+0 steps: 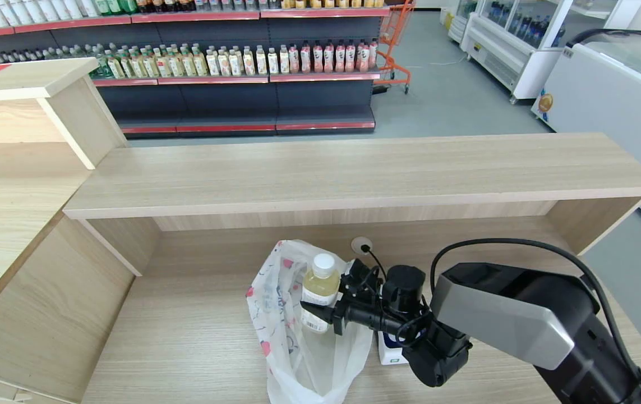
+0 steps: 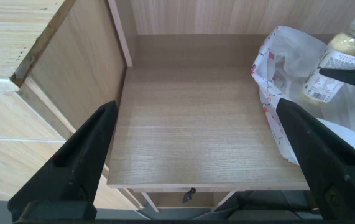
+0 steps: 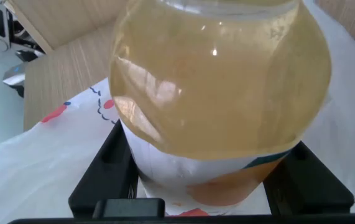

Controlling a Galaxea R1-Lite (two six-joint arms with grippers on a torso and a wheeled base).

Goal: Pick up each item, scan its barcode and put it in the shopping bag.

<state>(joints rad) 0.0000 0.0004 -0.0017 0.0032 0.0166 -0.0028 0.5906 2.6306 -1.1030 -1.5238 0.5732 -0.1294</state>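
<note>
- Closest to the right wrist camera, a clear plastic bottle of pale yellow drink with a white cap and a white label [image 3: 221,81] is clamped low on its body by the right hand [image 3: 211,180]. The two black fingers are closed against opposite sides.
- From the head view, the bottle [image 1: 320,292] is held upright at the open mouth of a thin white plastic shopping bag with red and blue print [image 1: 275,325]. Whether its base is already below the rim cannot be told.
- Bagging is judged to be the step in hand. A short straight lowering into the bag is called for next, then the right hand [image 1: 336,294] is to be opened and lifted clear.
- Care is needed at the limp bag rim, which could be caught by a finger or folded shut.
- The left hand [image 2: 196,165] is spread wide and holds nothing; it hangs over bare light-wood worktop [image 2: 189,124].
- A small white box with blue print [image 1: 393,350] stands just beside the bag at 3 o'clock, partly hidden by the arm.
- Room is closed at 12 o'clock by the back wall under a raised wooden ledge [image 1: 354,174], and at 9 o'clock by a wooden side panel [image 1: 51,314].
- Open worktop [image 1: 185,336] lies between that panel and the bag.
</note>
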